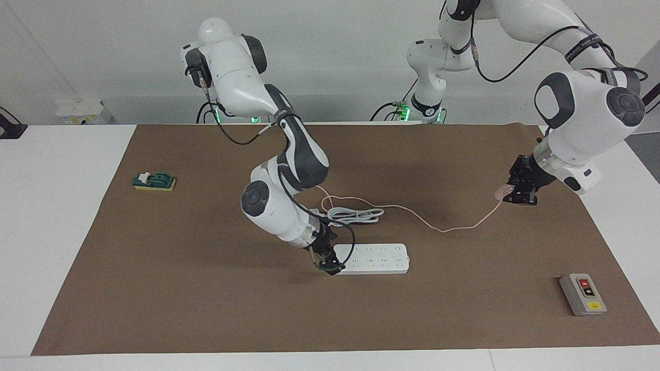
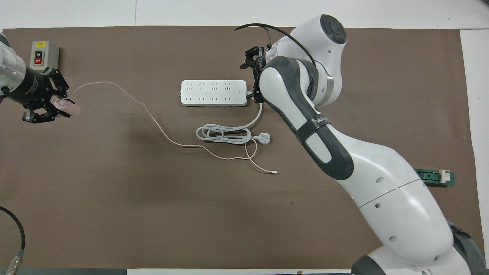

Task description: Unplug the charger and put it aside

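The pale pink charger is unplugged and held in the air by my left gripper, which is shut on it over the brown mat toward the left arm's end of the table. It also shows in the overhead view, in the left gripper. Its thin pink cable trails across the mat to the coiled grey cord. My right gripper is low at the end of the white power strip that faces the right arm's end of the table; it also shows in the overhead view.
A white three-pin plug lies by the coiled cord. A grey on/off switch box stands toward the left arm's end, farther from the robots than the left gripper. A green block lies toward the right arm's end.
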